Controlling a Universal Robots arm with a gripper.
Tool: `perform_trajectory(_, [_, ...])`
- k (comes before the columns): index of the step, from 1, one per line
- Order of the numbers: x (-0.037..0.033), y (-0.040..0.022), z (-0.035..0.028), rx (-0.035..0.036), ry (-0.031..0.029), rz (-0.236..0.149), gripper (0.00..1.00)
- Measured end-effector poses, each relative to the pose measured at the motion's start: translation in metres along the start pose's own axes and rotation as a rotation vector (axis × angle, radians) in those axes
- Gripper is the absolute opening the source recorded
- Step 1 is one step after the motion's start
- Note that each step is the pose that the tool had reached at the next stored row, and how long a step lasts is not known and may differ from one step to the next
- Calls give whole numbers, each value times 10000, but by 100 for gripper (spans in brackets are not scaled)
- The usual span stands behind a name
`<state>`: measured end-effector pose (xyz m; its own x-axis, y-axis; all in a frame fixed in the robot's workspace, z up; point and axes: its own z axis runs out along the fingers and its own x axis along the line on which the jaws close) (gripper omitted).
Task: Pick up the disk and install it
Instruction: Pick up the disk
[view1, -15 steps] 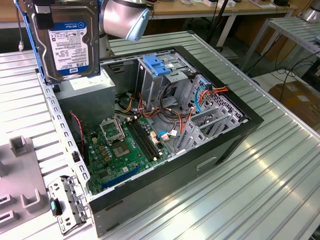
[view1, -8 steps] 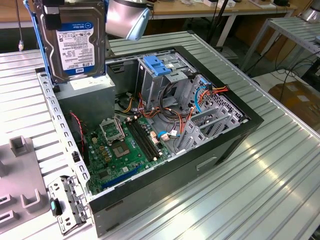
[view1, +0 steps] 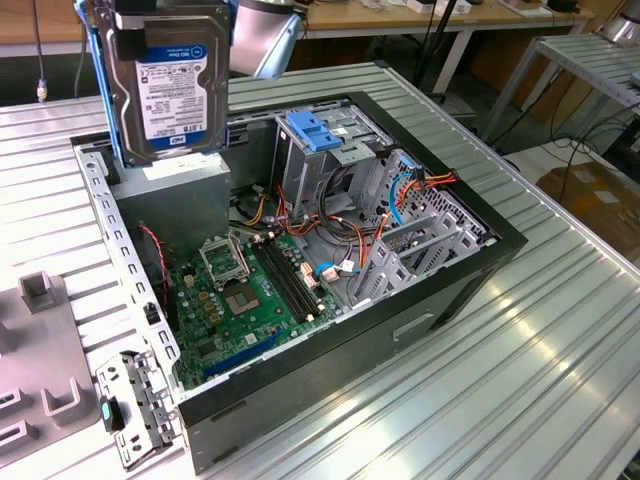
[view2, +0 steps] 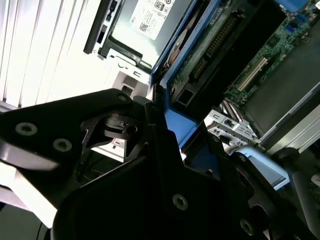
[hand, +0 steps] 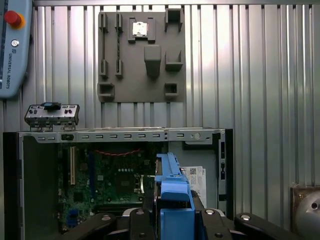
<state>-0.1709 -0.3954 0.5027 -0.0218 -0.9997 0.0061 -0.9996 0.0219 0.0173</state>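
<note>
The disk (view1: 170, 90), black-silver with a white and blue label and blue side rails, hangs upright above the back corner of the open computer case (view1: 500, 245), at the exterior view's left. My gripper (view1: 150, 18) is shut on its upper end. In the first wrist view the disk's blue rail (hand: 173, 187) stands edge-on between the black fingers (hand: 142, 220), over the motherboard (hand: 115, 180). The second wrist view shows the disk's underside circuit board (view2: 215, 45) and blue rail (view2: 182, 127) beside the gripper body. Below the disk sits the grey power supply box (view1: 180, 195).
A drive cage with a bare blue bracket (view1: 318, 130) and orange and red cables (view1: 340, 225) fills the case's far side. A grey fixture plate (hand: 140, 55), a loose metal bracket (view1: 135, 400) and a teach pendant (hand: 12, 50) lie on the ribbed metal table (view1: 560, 350).
</note>
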Motion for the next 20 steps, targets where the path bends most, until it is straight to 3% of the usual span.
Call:
perform_trajectory(11, [5,-341,-6,-7,0,27,37])
perform_trajectory(16, [4,-439,-8,-8,0,41,37])
perform_trajectory(20, [4,-446,-8,-8,0,42,37])
